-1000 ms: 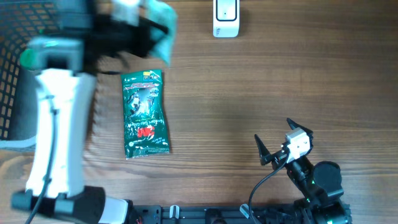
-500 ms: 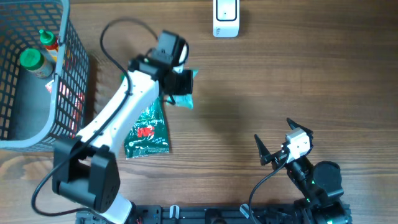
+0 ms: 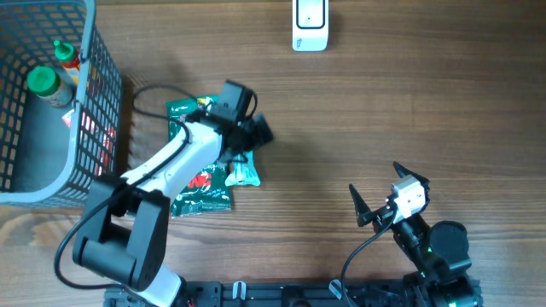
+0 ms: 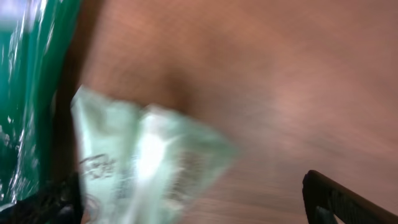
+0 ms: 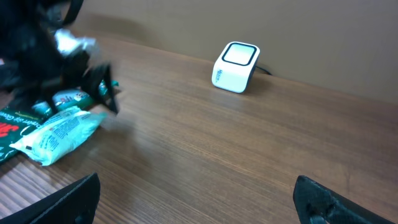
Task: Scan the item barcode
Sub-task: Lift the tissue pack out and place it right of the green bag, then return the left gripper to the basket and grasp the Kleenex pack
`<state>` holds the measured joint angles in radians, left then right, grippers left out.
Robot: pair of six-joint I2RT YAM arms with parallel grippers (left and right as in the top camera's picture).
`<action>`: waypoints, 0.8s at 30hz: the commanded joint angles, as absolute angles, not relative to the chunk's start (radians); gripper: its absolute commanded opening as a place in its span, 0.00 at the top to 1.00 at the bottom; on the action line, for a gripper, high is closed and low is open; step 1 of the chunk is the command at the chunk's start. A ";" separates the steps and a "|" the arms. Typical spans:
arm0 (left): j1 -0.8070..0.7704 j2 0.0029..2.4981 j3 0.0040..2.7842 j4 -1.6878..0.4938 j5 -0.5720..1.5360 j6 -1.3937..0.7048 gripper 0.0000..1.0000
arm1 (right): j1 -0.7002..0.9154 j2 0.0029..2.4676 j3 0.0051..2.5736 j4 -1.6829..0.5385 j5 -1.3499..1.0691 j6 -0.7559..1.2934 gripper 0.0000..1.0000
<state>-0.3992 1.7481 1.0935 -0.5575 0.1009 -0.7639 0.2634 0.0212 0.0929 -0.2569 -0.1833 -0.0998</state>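
Observation:
A pale green packet (image 3: 242,173) lies flat on the wooden table, its left edge against a dark green 3M pack (image 3: 198,186). My left gripper (image 3: 244,147) hovers just above the packet, open and holding nothing. In the left wrist view the packet (image 4: 146,165) is a blur below the spread jaws, nearer the left finger (image 4: 46,205). The white barcode scanner (image 3: 309,26) stands at the table's far edge. My right gripper (image 3: 375,205) rests open and empty at the near right. In the right wrist view the scanner (image 5: 236,66) and the packet (image 5: 59,134) both show.
A wire basket (image 3: 85,128) at the far left holds two green-capped bottles. The left arm (image 3: 162,175) lies across the green pack. Bare wood stretches between the packet and the scanner.
The left arm swung from the basket side to the table's middle, came down and opened its jaws. The pale packet left the grip and now lies on the table. The right arm stayed still.

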 commanded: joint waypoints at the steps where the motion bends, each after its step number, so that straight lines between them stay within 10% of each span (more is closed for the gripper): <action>1: -0.388 1.642 1.306 -0.580 0.048 -0.577 0.00 | 0.260 0.010 0.101 -0.255 -0.196 -0.105 0.00; 10: -0.276 1.524 1.646 -0.593 -0.019 -0.119 0.00 | 0.260 0.010 0.101 -0.255 -0.196 -0.104 0.00; 24: 0.392 1.502 1.699 -0.677 -0.028 -0.579 0.00 | 0.260 0.010 0.101 -0.255 -0.196 -0.105 0.00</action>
